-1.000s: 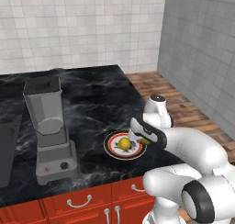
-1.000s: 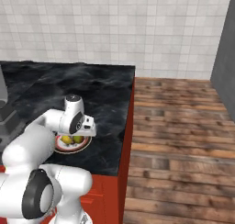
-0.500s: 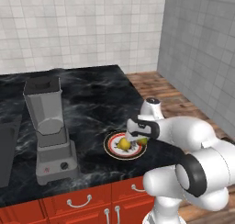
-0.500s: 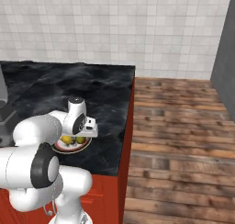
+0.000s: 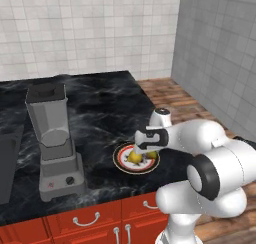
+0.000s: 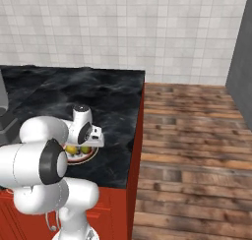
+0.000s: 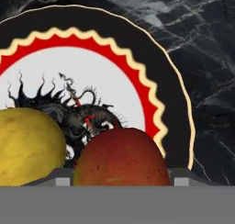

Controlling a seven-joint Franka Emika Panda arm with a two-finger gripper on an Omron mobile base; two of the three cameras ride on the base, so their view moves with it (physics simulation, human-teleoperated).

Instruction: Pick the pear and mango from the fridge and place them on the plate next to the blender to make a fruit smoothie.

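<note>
Lowering since 1 s earlier, the gripper point(image 5: 144, 149) sat over the plate point(image 7: 176, 87), its grip unclear, with pear point(image 7: 27, 145) and mango point(image 7: 121, 156) both delivered beside the blender point(image 5: 54, 140).

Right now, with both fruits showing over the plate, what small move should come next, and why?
Probably open the gripper if it holds the mango, then lift straight up. In the hand view the mango sits low over the plate beside the pear, and the plate lies near the blender. Whether the fingers have already let go cannot be told, so rise slowly.
</note>
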